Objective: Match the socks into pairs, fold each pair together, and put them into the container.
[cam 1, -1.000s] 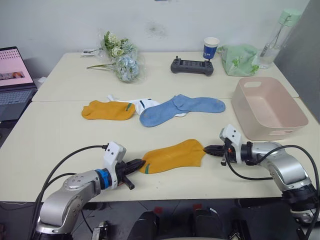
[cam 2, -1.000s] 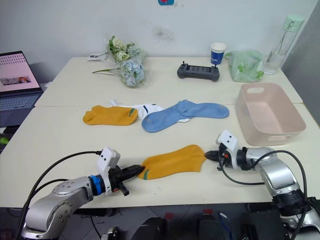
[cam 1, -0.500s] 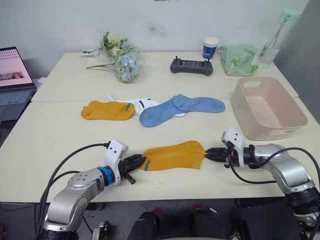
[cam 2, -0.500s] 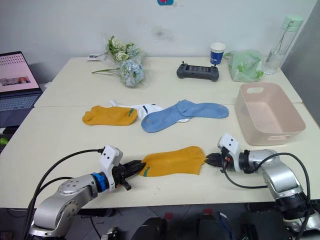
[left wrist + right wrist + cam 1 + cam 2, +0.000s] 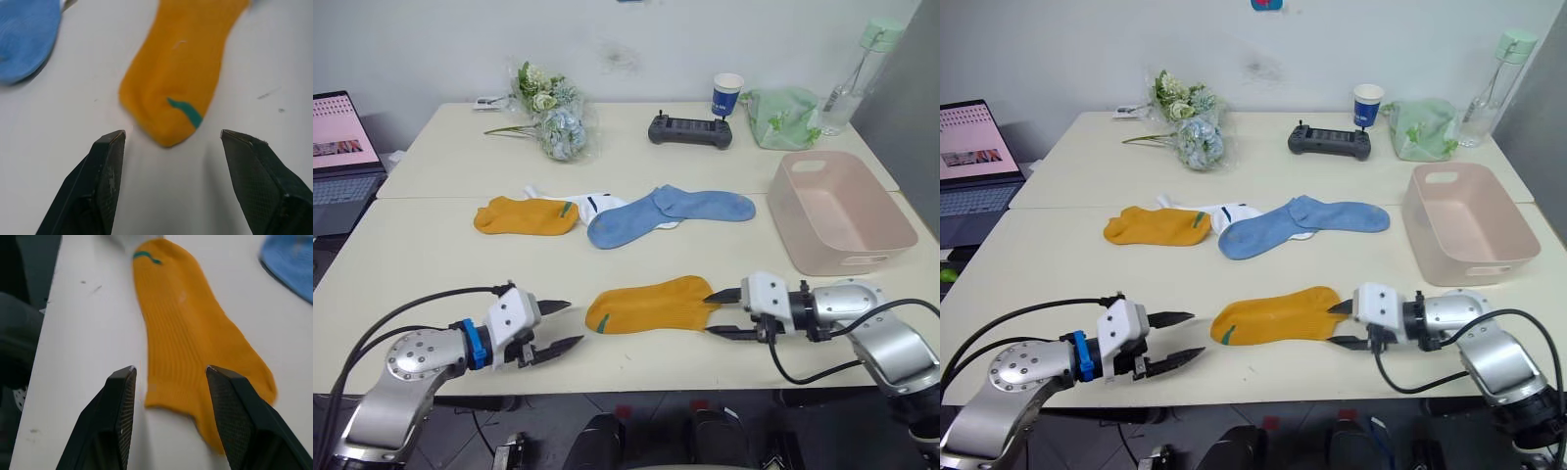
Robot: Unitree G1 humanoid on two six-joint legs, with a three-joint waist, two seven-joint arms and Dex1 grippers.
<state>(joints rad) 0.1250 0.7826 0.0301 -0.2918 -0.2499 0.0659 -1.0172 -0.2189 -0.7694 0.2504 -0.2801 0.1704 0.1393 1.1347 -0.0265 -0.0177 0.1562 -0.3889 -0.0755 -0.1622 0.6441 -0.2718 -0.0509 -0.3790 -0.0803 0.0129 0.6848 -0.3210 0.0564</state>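
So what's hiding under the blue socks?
A white sock pokes out from under the blue socks, beside a yellow sock. Its covered part can't be seen.

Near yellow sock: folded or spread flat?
Spread flat. The near yellow sock lies full length, single layer, on the table, between both open end effectors, neither touching it.

Near mustard-yellow sock has a little teal-green stripe at one end, same as the far mustard sock. White sock has a dark cuff mark; the overlapping socks are light blue. Tub is pale pink, worktop cream. Both tools have black fingers on white housings.
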